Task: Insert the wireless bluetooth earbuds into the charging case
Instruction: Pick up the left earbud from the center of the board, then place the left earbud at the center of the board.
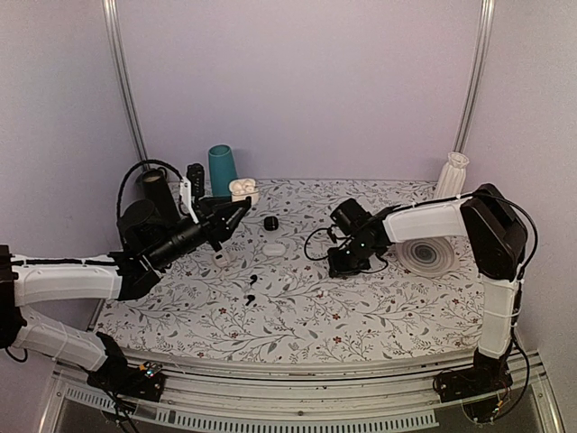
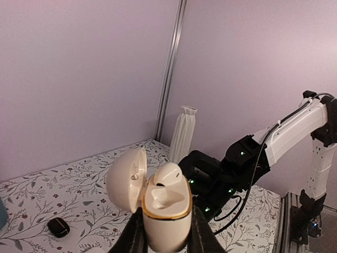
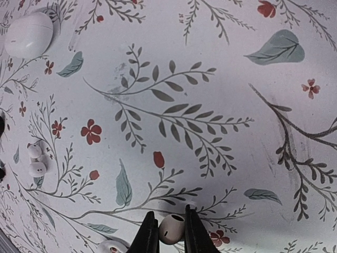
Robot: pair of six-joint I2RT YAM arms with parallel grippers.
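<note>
My left gripper [image 2: 166, 224] is shut on the white charging case [image 2: 164, 213] and holds it upright above the table; it also shows at the back left in the top view [image 1: 243, 189]. Its lid [image 2: 125, 178] is open. One white earbud [image 2: 169, 176] sits in the far hollow; the near hollow is empty. My right gripper [image 3: 171, 229] is shut on a second white earbud [image 3: 171, 227], just above the floral tablecloth. In the top view the right gripper [image 1: 343, 263] is right of centre, apart from the case, and its earbud is hidden.
A closed white case [image 1: 274, 248] lies mid-table, also in the right wrist view [image 3: 29, 34]. A black pebble case [image 1: 270, 222], loose black earbuds [image 1: 251, 278], loose white earbuds [image 3: 36, 161], a teal cup [image 1: 222, 169], a white vase [image 1: 453, 176] and a white disc [image 1: 425, 255] stand around.
</note>
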